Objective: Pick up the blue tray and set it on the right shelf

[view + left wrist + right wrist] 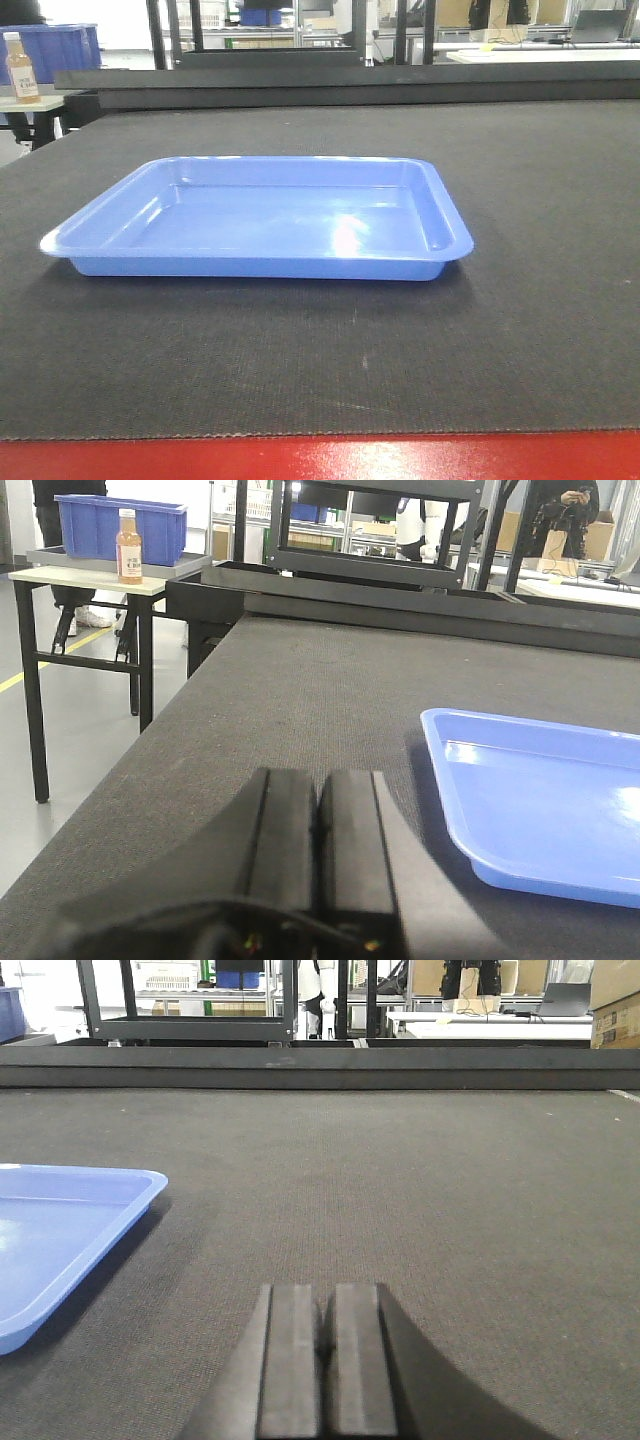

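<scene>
Down near the dark mat [520,330], the left gripper [318,830] has its jaws pressed together on nothing, and the right gripper [322,1350] likewise. Between them, touching neither, the blue tray [260,220] lies flat on the mat. Far left, a bottle [128,546] stands on a side table [60,577].

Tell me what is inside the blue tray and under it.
Nothing shows inside the blue tray, only glare on its bare floor. It rests on the dark mat; the patch beneath it is covered.

Tray [270,215] lies on the mat [300,360] — bottle [20,67] behind it, leftward
</scene>
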Tool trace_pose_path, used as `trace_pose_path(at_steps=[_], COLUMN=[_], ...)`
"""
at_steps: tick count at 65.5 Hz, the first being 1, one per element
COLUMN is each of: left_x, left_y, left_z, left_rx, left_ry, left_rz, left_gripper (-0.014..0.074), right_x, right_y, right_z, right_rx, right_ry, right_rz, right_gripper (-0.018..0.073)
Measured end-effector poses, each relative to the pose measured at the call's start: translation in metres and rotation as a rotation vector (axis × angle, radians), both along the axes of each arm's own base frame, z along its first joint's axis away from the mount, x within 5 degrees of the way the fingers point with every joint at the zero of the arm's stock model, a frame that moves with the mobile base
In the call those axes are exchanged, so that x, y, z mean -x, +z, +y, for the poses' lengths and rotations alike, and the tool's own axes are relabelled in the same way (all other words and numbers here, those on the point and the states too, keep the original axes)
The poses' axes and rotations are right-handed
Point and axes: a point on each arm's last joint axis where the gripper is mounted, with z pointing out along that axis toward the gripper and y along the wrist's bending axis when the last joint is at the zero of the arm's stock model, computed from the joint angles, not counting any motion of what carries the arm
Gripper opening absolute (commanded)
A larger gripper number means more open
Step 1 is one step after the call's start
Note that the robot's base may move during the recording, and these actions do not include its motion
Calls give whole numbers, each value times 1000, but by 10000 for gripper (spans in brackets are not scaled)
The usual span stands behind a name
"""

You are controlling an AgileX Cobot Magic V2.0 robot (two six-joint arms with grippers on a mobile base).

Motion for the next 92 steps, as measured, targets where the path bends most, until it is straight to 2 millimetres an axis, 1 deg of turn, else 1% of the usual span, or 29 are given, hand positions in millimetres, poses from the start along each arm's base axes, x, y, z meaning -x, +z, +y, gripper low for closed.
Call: trace_pose_path(at_steps=[53, 60, 66, 71, 75, 79, 80, 83, 84, 86, 87, 88, 89, 91, 92], left_x=[0, 0, 1, 1, 4, 10, 14, 20, 23, 27, 29, 30, 31, 32, 31], left_y=[1, 3, 7, 10, 24, 48, 59, 77, 86, 99, 108, 113, 121, 133, 137], left_z=[0, 0, 1, 1, 0, 0, 0, 1, 1, 2, 2, 2, 2, 3, 3], left_rx=[0, 51, 78, 78, 40, -27, -45, -71, -79, -88, -91, -94, -96, -97, -97], left_ry=[0, 0, 3, 3, -1, 1, 5, 10, 13, 17, 19, 19, 21, 21, 21], left_rz=[-7, -36, -74, -85, -93, -101, -118, -109, -104, -94, -94, -74, -70, -40, -27], left_gripper=[-49, -49, -48, -48, -48, -47, -47, -43, -38, -25, -15, -4, 15, 48, 76], right_x=[0, 0, 0, 2, 7, 14, 17, 22, 24, 24, 24, 24, 23, 20, 19], right_y=[0, 0, 4, 18, 38, 63, 71, 90, 98, 106, 111, 117, 120, 128, 131], right_z=[0, 0, 0, -1, 0, 0, 0, 1, 1, 2, 2, 2, 2, 2, 2], right_rx=[0, 0, -1, 0, -1, 0, 1, 2, 3, 3, 3, 3, 4, 4, 4], right_ry=[0, 0, -5, -6, -4, 1, 2, 7, 9, 12, 13, 14, 15, 16, 16], right_rz=[0, -4, -46, -96, -145, -188, -200, -216, -222, -208, -205, -199, -194, -179, -174], right_gripper=[56, 56, 56, 56, 56, 56, 57, 59, 60, 69, 77, 89, 111, 148, 181])
